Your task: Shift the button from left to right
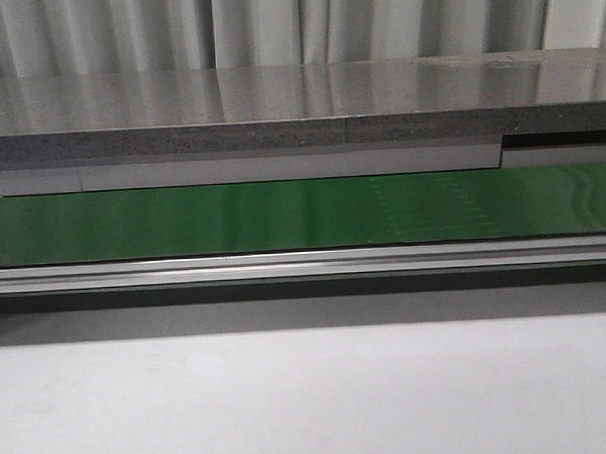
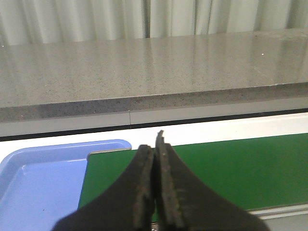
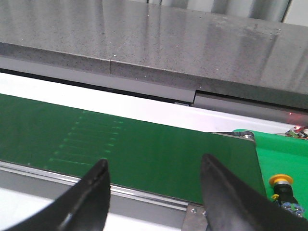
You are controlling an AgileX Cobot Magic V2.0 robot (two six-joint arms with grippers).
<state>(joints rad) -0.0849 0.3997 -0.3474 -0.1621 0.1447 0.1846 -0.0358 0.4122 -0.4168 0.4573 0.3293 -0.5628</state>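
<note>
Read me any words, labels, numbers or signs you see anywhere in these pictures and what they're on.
None can be read.
Green conveyor belt: only faint lines, no characters.
Yellow-headed push-button: no marking legible.
Light blue plastic tray and grey speckled countertop: no text.

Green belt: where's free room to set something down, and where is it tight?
Green belt is bare across the front view, between grey counter and aluminium rail. Blue tray at its end looks empty. Tight spot: the other belt end, where the button sits beside the open right gripper.
</note>
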